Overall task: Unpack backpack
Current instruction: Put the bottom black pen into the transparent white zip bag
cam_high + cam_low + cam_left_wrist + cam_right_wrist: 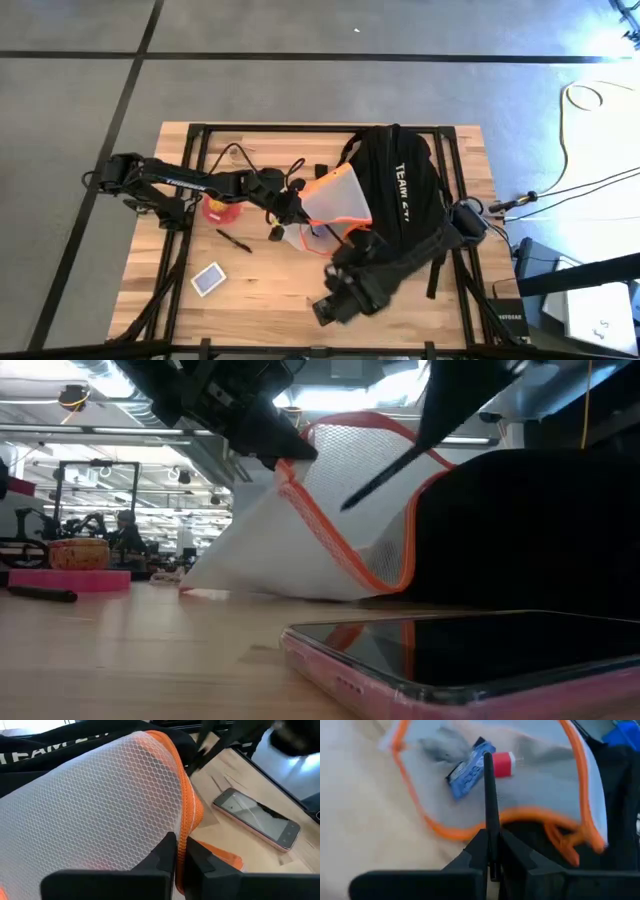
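Mid-tabletop, the left pincer [287, 208] is clamped shut on the orange edge of a white mesh pouch [330, 200], right beside the backpack [400, 200]. The right pincer [352, 268] is pinched on a thin black strap [489, 795] at the backpack's near end. Inside the pouch there's a blue packet [467, 770] and something red [502, 764]. The backpack lies on the right half, long axis running far-to-near. A phone [257, 817] is nearby.

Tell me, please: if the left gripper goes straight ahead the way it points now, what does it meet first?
The left gripper is shut on the orange edge of the mesh pouch, so it meets the pouch first; behind that is probably the backpack.
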You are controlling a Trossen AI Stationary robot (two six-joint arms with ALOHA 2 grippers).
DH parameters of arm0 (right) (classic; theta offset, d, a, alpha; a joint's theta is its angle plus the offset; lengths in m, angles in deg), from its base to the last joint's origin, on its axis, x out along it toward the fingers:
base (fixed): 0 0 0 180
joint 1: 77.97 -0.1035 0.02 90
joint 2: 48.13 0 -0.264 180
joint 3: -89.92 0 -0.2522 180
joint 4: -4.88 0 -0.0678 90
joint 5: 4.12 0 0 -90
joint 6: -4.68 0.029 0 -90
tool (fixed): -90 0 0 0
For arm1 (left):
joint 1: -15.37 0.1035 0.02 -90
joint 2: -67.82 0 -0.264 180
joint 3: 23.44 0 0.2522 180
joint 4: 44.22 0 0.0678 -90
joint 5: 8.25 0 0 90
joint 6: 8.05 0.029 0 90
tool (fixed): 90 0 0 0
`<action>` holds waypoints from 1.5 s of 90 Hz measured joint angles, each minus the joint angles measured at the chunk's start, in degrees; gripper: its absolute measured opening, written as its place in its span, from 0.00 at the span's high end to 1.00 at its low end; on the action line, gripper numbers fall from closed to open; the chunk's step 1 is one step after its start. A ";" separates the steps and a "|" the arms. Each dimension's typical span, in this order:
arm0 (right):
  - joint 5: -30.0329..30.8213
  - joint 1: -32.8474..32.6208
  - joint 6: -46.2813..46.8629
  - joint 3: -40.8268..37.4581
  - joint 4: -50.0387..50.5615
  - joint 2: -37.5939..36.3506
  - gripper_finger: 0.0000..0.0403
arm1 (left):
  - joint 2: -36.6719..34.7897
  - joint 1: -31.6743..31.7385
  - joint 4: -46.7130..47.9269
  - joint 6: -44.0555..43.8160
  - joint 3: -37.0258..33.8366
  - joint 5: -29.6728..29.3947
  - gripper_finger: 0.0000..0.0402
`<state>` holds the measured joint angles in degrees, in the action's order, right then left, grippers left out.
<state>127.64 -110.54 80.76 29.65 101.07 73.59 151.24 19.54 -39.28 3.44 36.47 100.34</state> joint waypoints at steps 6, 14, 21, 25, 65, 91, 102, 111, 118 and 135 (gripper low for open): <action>-0.25 2.79 -2.80 -1.39 -3.03 -0.01 0.95 | 0.00 -0.07 0.01 -0.02 0.00 0.00 1.00; -0.44 6.50 -6.92 -2.86 -7.98 0.02 0.95 | 0.00 -0.07 0.09 -0.13 0.00 0.00 1.00; -1.08 9.39 -11.08 -4.20 -13.37 0.00 0.95 | 0.00 -0.07 0.35 -0.31 0.00 0.00 1.00; -1.58 10.80 -12.68 -5.10 -15.62 0.00 0.95 | 0.00 -0.07 0.54 -0.68 0.00 0.00 1.00; -3.79 16.10 -4.64 -10.11 -16.64 0.00 0.95 | 0.00 -0.09 2.63 -0.63 0.00 -0.07 1.00; -3.02 16.20 -2.81 -10.11 -21.71 0.00 0.95 | 0.00 -0.09 2.38 -0.59 0.00 0.00 1.00; -1.13 16.20 -4.46 -10.11 -26.03 0.00 0.94 | 0.00 -0.11 2.27 -0.65 0.00 0.01 1.00; 1.53 16.20 -5.49 -10.11 -28.87 0.00 0.87 | 0.00 -0.11 2.27 -0.75 0.00 0.02 1.00; 4.31 16.09 -9.34 -10.11 -33.11 0.00 0.79 | 0.00 -0.11 2.29 -1.00 0.00 0.04 1.00; 6.17 15.32 -16.77 -10.40 -36.61 0.07 0.55 | -0.15 -0.23 3.69 -0.97 -0.11 1.84 1.00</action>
<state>133.80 -95.22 63.99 19.25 64.46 73.65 151.09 19.31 -35.59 2.47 36.36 102.18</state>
